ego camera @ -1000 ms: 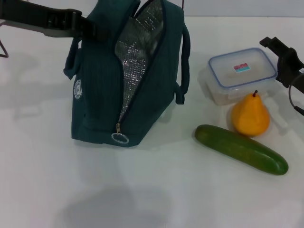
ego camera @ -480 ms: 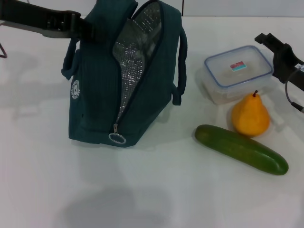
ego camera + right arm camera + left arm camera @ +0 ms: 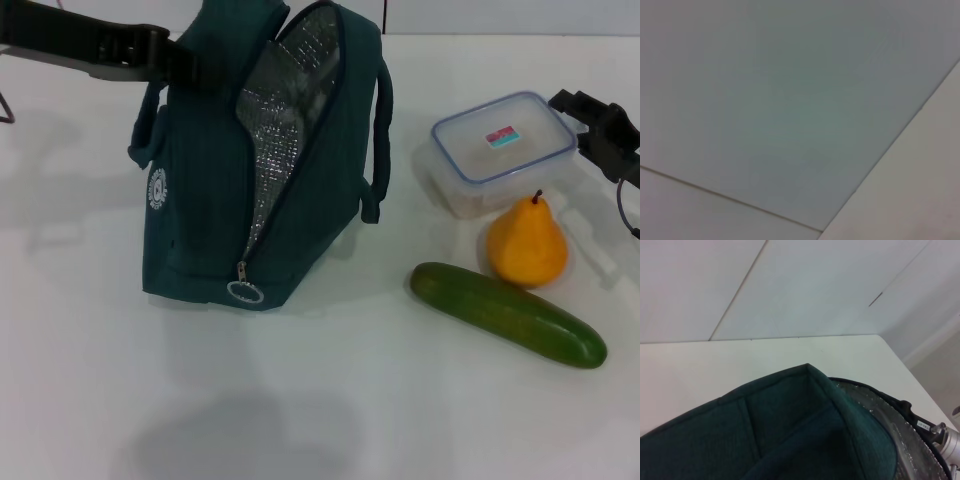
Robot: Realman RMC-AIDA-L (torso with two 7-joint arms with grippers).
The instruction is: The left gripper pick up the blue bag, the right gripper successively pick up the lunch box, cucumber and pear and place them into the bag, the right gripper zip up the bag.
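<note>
A: Where do we stand?

B: Our left gripper (image 3: 185, 62) clenches the dark teal fabric bag (image 3: 215, 200) by its upper left corner. Right of the bag sits the clear blue-rimmed plastic lunch box (image 3: 500, 150); our right gripper (image 3: 590, 120) is beside it, fingers open but closing.

A: Risk?

B: We judge a skewed approach shoves the box.

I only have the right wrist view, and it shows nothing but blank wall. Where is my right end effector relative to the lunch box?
Observer: In the head view the right end effector sits at the lunch box's right edge.
Operator: Is the bag open?
Observer: Yes, the blue bag stands unzipped, its foil lining showing.
Operator: Who holds it?
Observer: The left end effector is at its top.
Operator: And the fruit?
Observer: The pear and cucumber lie on the table.
</note>
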